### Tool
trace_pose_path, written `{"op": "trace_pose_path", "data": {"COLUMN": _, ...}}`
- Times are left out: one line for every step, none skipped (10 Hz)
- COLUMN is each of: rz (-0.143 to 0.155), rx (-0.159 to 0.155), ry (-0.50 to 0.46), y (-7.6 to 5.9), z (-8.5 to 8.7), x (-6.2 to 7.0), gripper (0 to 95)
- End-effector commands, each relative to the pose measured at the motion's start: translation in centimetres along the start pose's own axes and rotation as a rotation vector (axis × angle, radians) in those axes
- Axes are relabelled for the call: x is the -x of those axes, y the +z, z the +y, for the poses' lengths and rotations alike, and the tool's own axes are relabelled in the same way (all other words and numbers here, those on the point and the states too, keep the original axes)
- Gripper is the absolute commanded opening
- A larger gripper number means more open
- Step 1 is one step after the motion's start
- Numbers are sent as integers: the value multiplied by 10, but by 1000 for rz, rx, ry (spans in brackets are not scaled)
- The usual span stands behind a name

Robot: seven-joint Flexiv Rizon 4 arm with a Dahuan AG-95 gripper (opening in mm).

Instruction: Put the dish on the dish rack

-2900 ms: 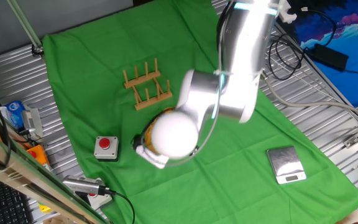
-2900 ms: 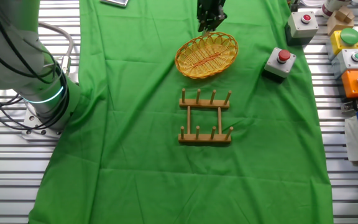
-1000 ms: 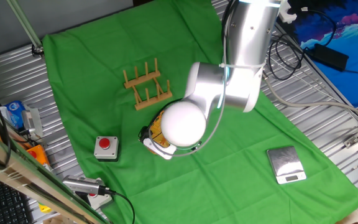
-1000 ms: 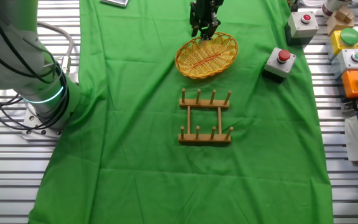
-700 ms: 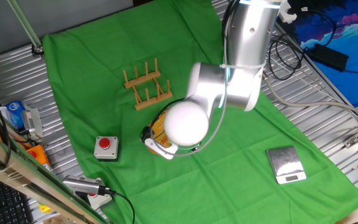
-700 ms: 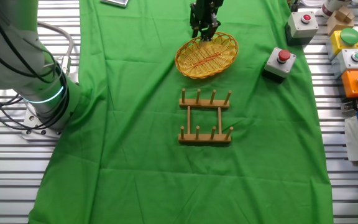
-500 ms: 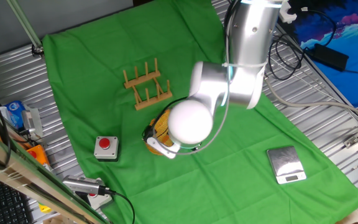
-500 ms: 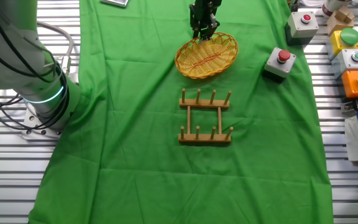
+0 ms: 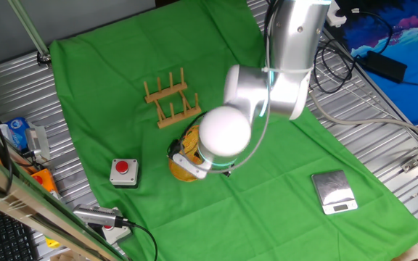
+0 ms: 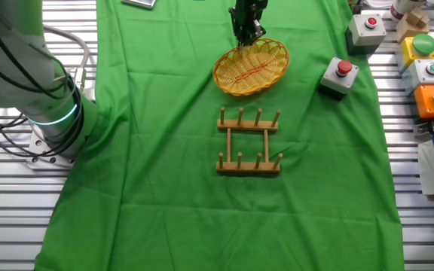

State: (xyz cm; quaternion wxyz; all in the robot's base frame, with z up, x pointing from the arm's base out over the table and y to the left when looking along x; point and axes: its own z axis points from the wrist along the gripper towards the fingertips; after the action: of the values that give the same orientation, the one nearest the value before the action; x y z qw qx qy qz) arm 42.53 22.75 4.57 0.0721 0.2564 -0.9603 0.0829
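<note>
Dish [image 10: 251, 67] is not yet lifted: its far rim sits clamped in the end effector [image 10: 246, 37], and compared with half a second ago the hand sits a touch lower. In one fixed view the arm's elbow hides most of it; only a yellow edge shows. Near edge seems to rest on the worktop [image 10: 164, 165] yet. Rack [image 10: 249, 141] waits just beside it, slots empty. My read: grasp made, lift yet to begin, placement all ahead.
</note>
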Motion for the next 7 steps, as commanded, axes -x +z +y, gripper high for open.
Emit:
{"op": "trace_pose_path", "data": {"rz": 3, "rx": 14, "ry": -23, "y": -21, "z": -3, "x": -1, "gripper": 0}}
{"op": "trace_pose_path", "data": {"rz": 9, "rx": 48, "ry": -39, "y": -39, "z": -10, "x": -3, "gripper": 0}}
{"op": "trace_pose_path", "data": {"rz": 10, "rx": 64, "ry": -46, "y": -44, "z": -13, "x": -4, "gripper": 0}}
{"op": "trace_pose_path", "data": {"rz": 5, "rx": 118, "ry": -60, "y": -57, "z": -22, "x": -6, "gripper": 0}}
{"op": "trace_pose_path", "data": {"rz": 0, "rx": 141, "ry": -75, "y": -63, "z": -28, "x": -9, "gripper": 0}}
{"op": "trace_pose_path", "data": {"rz": -2, "rx": 152, "ry": -82, "y": -65, "z": -31, "x": -11, "gripper": 0}}
{"op": "trace_pose_path", "data": {"rz": -8, "rx": 173, "ry": -108, "y": -76, "z": -40, "x": -16, "gripper": 0}}
